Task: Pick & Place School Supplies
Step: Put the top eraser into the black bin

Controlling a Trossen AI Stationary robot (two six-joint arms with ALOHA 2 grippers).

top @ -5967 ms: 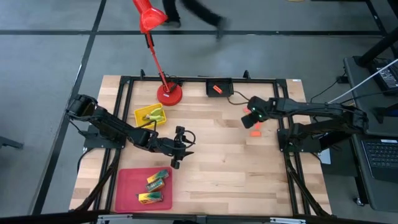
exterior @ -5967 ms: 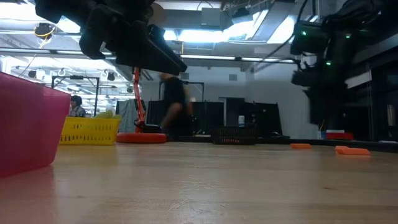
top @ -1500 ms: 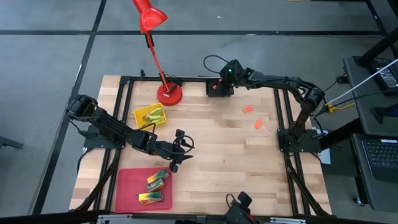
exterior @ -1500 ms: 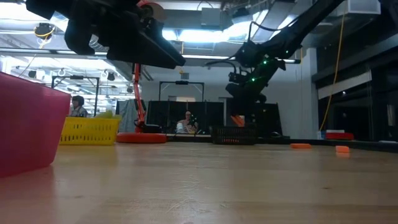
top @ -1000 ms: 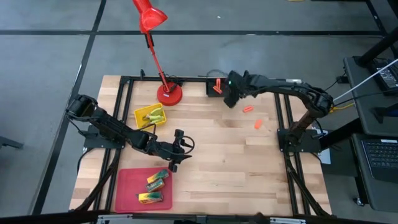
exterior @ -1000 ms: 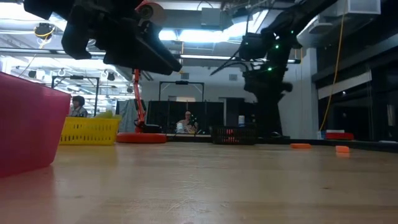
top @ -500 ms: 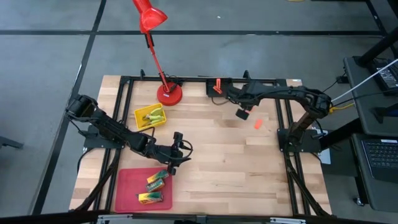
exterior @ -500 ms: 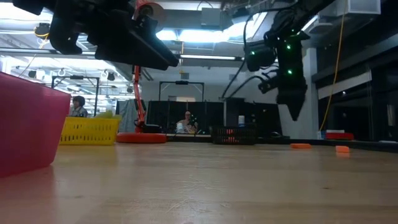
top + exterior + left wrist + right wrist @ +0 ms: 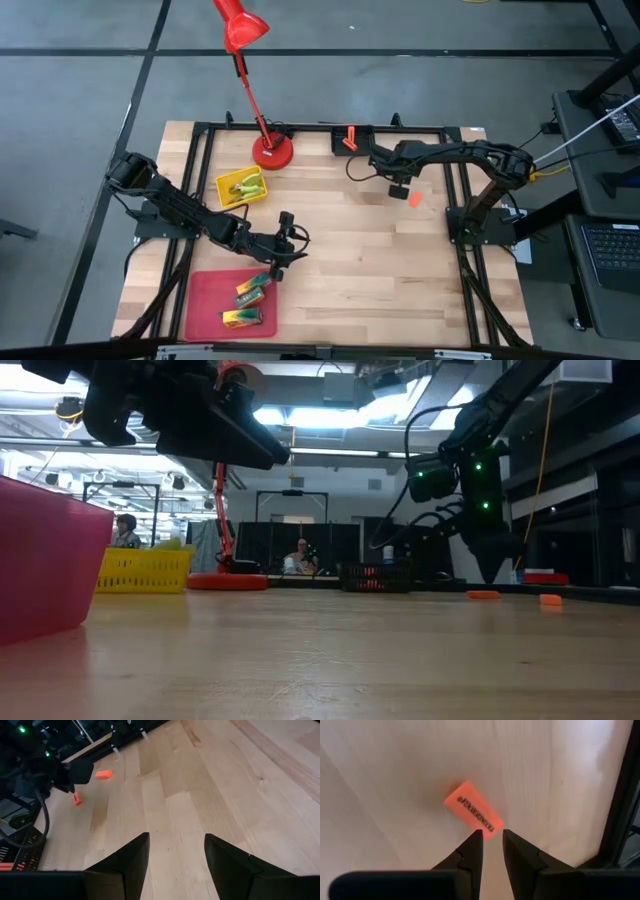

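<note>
Your right hand (image 9: 490, 842) hangs just over an orange piece (image 9: 473, 816) lying flat on the worktop (image 9: 350, 250), near its right side. The fingers are only a little apart and hold nothing. Open them wider, line them up across the short sides, go straight down, then squeeze. Another orange piece (image 9: 414, 198) lies close by. Your left hand (image 9: 175, 851) waits open near the red tray (image 9: 205, 300).

orange piece (image 9: 473, 814), dark printed line along it, too small to read
</note>
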